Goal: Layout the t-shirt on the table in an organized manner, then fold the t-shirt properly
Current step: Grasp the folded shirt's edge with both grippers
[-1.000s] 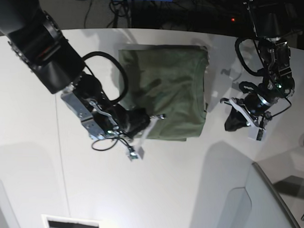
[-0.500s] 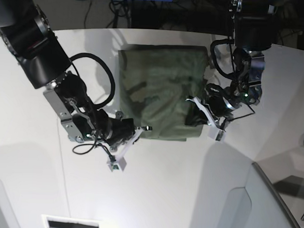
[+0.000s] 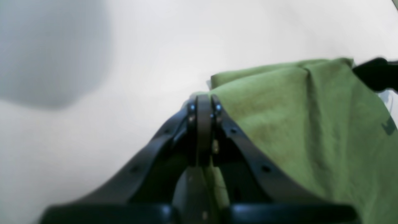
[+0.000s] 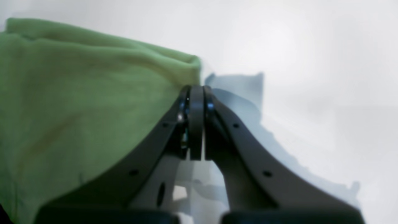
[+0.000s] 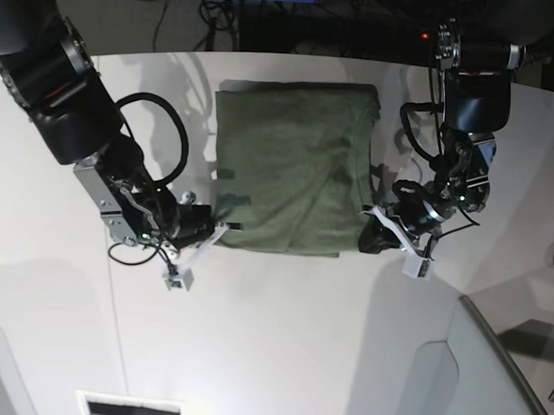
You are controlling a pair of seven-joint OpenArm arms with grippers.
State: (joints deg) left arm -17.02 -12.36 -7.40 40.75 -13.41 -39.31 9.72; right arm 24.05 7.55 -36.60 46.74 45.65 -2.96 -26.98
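White smooth surface (image 5: 282, 335) | olive-green cotton t-shirt (image 5: 292, 167) half-folded | left gripper (image 5: 378, 231), right gripper (image 5: 217, 231): fingers together, near corners; left empty, right's grip unclear | next: probably move toward the shirt's far end

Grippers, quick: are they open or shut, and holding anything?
Left gripper: shut, empty, by the t-shirt corner.
Right gripper: shut at the t-shirt's edge; grip unclear.

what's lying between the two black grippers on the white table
Only the folded olive-green cotton t-shirt: in the base view its near edge spans from the right gripper to the left gripper, each shut at a corner, on the white table.
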